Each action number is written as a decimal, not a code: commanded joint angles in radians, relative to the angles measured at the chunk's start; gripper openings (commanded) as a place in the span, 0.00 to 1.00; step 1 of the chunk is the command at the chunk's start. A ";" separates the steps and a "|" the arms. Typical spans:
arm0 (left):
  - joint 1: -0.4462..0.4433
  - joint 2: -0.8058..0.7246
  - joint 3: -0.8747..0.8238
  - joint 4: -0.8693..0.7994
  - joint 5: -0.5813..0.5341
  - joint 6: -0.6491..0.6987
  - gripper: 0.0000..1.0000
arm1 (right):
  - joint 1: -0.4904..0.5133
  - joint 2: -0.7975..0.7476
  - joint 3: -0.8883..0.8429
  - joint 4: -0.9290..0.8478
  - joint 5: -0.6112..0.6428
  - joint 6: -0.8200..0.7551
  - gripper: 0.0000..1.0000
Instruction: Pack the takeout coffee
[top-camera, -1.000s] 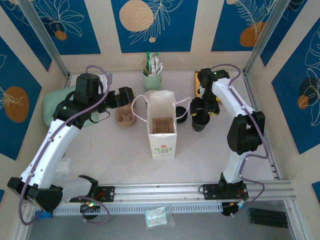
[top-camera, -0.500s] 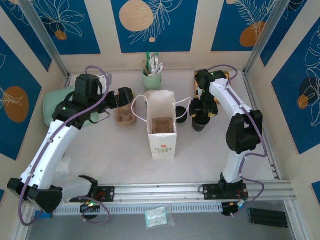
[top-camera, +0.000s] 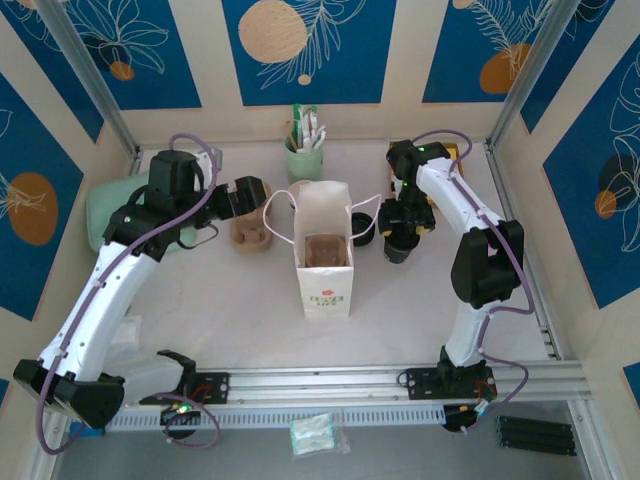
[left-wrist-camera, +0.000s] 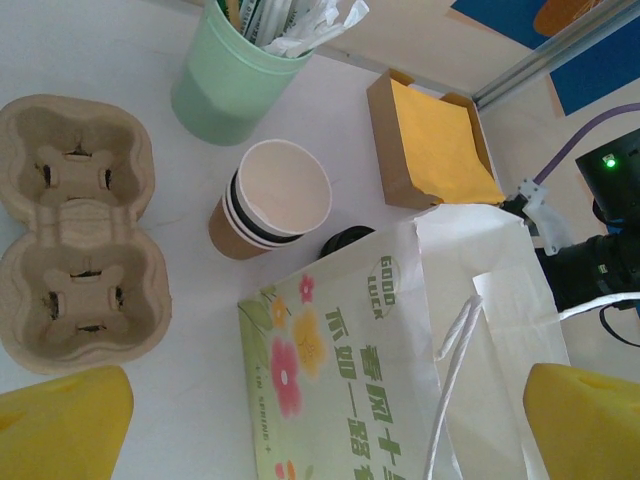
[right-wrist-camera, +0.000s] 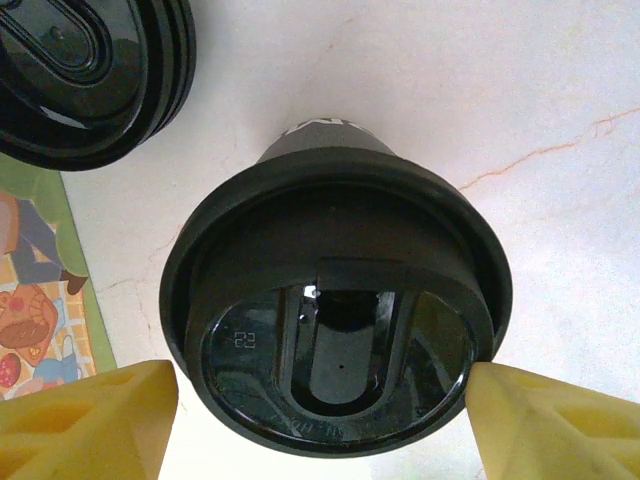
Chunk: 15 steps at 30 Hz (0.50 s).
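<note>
The left pincer (left-wrist-camera: 320, 425) hung released left of the paper bag (top-camera: 323, 262), holding nothing. Just right of the bag, the takeout coffee (top-camera: 399, 246) stood on the counter (top-camera: 240, 300), the right pincer (right-wrist-camera: 325, 400) spread astride its black lid (right-wrist-camera: 335, 330). It would do better to sink lower and clench the cup's body squarely.

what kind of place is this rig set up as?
Looks like a mock café takeout counter in a lab cell with printed wall panels: a lidded coffee cup, a paper carry bag, a pulp cup carrier and a mint holder of straws.
</note>
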 joint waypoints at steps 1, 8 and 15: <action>0.016 -0.019 -0.006 0.022 0.023 -0.011 0.99 | 0.020 0.021 0.026 -0.023 -0.015 0.000 0.77; 0.018 -0.022 -0.004 0.021 0.027 -0.009 1.00 | 0.041 0.021 0.090 -0.059 0.018 0.005 0.80; 0.022 -0.022 -0.008 0.022 0.033 -0.009 0.99 | 0.031 0.007 0.107 -0.067 0.038 0.009 0.83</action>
